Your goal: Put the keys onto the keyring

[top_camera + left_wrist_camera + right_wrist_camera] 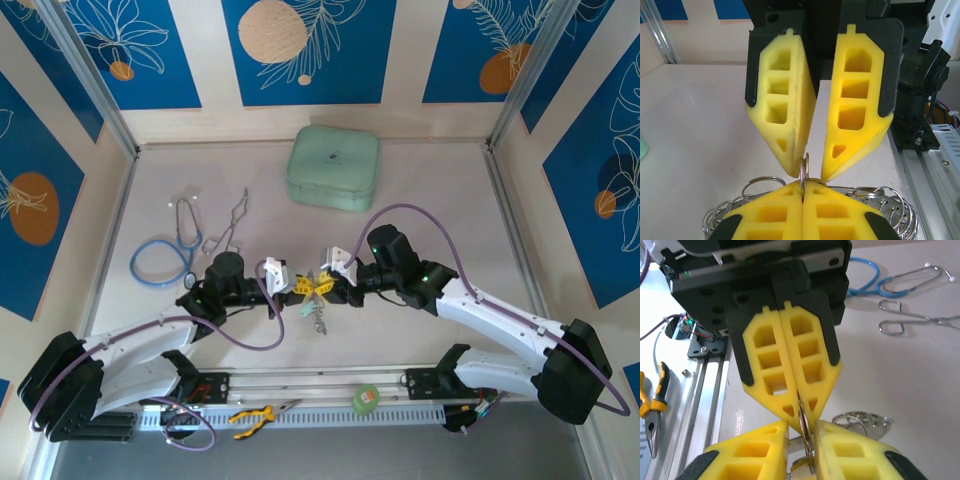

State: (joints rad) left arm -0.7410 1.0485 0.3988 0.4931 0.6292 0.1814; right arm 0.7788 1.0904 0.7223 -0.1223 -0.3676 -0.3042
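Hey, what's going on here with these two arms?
The two arms meet tip to tip over the middle of the table. The left pincer is shut on one thin loop of the keyring. The right pincer faces it, fingers slightly apart on either side of that same loop. The rest of the linked rings bunches below them. Whether a key is threaded on yet is too small to tell.

Cream wall panels point(208, 60) bearing blue leaf-patterned rectangles point(300, 50) enclose a pale matte table point(440, 190) edged by aluminium rails point(108, 240).
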